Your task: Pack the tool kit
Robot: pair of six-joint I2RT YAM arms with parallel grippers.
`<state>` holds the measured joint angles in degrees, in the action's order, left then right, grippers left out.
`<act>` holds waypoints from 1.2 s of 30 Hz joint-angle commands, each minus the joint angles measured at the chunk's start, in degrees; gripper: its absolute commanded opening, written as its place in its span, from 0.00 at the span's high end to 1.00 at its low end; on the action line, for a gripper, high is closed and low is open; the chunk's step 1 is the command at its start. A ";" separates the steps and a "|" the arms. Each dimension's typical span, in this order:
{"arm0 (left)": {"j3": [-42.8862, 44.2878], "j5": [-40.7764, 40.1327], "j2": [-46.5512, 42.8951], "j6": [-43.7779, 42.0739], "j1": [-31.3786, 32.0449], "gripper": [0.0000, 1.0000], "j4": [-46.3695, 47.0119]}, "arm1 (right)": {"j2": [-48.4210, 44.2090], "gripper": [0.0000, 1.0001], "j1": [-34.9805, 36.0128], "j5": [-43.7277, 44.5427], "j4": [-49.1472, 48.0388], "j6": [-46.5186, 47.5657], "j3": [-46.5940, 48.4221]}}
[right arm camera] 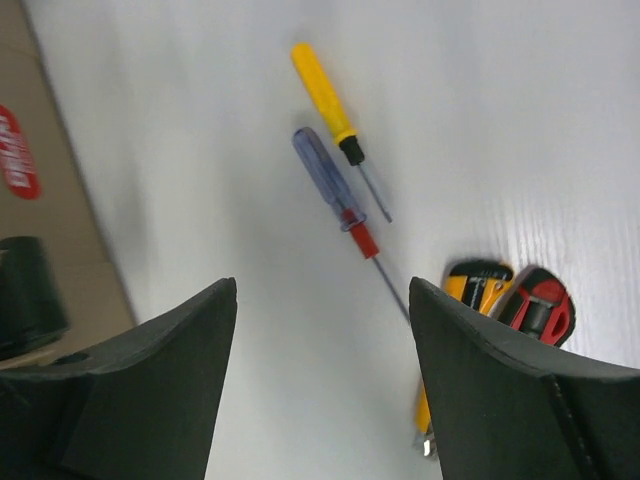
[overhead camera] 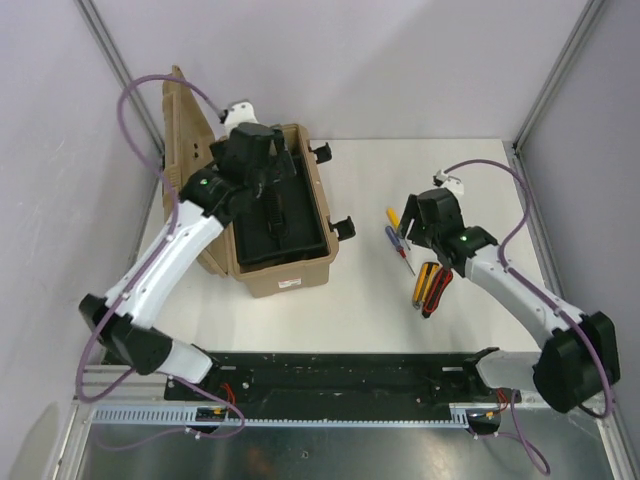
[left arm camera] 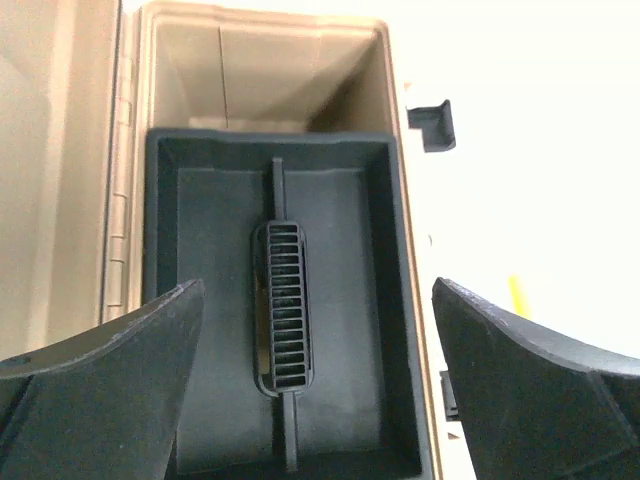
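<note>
The tool kit's tan toolbox (overhead camera: 278,275) stands open on the left of the table, its lid (overhead camera: 184,125) swung back. Its black inner tray (overhead camera: 297,238) sits inside, with a ribbed centre handle (left arm camera: 283,310). My left gripper (left arm camera: 318,290) hovers open over that handle, holding nothing. On the table to the right lie a yellow screwdriver (right arm camera: 322,90), a blue screwdriver (right arm camera: 325,175), a yellow knife (right arm camera: 470,285) and a red-black handled tool (right arm camera: 540,305). My right gripper (right arm camera: 322,290) hangs open well above the table, behind the knife, with nothing between its fingers.
Black latches (overhead camera: 343,227) stick out from the toolbox's right side. A red label (right arm camera: 15,150) marks the box wall near my right gripper. Grey walls enclose the table on the left, back and right.
</note>
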<state>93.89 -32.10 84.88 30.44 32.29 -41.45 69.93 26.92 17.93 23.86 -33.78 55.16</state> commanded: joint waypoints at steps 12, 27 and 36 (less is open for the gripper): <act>2.72 4.85 -23.16 -19.19 0.03 0.01 2.89 | 24.20 0.37 -2.75 -9.85 -7.91 16.30 2.55; -1.33 11.92 -34.40 -23.60 0.03 0.00 6.07 | 37.81 0.58 -2.77 -8.93 -9.88 16.84 10.15; -1.31 12.13 -36.09 -24.90 0.05 0.01 7.32 | 35.33 1.00 -2.34 -9.22 -6.47 12.82 12.16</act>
<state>92.58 -20.91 49.91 7.99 32.29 -36.84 107.20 24.36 9.34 14.41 -18.65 66.26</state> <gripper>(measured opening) 0.994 0.084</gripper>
